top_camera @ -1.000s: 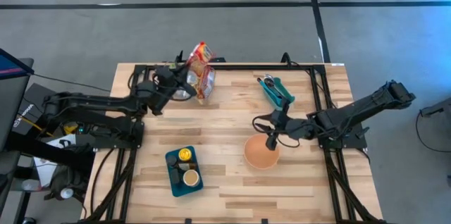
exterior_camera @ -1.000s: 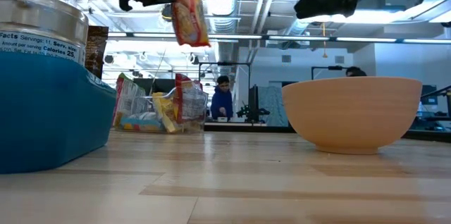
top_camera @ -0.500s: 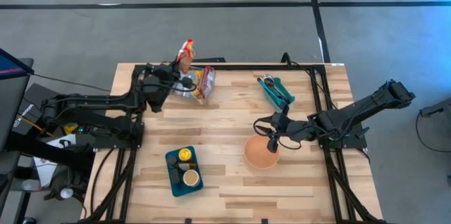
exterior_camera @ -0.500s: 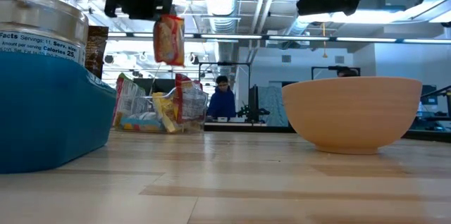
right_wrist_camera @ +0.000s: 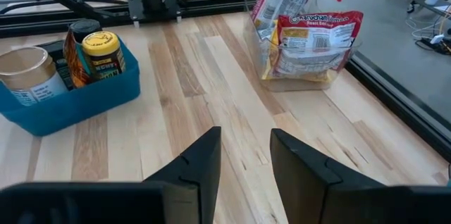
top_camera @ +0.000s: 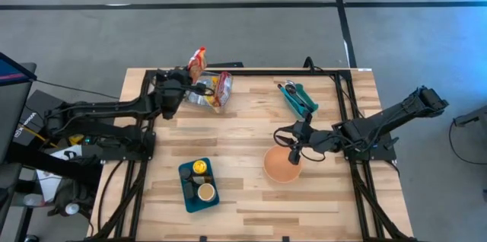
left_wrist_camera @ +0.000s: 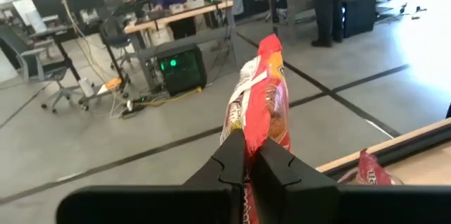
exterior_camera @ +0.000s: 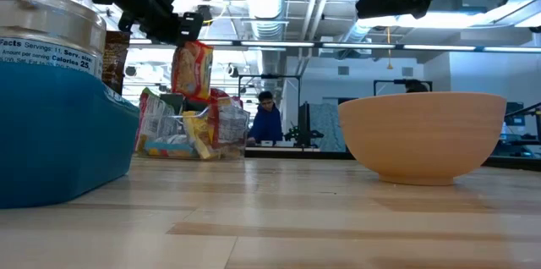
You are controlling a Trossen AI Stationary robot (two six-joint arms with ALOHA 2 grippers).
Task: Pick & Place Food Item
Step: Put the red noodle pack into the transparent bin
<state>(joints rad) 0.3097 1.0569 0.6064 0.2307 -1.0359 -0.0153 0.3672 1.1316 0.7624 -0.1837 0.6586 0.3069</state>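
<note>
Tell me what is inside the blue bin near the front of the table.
The blue bin holds a yellow-lidded jar, a dark jar beside it and a can with a tan top. Their lower halves and the bin's floor are hidden by its wall.

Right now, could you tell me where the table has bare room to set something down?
Bare wood lies between the blue bin and the bowl, and mid-table between the clear snack container and the bowl. The far left is crowded: the left gripper holds a snack packet there.
</note>
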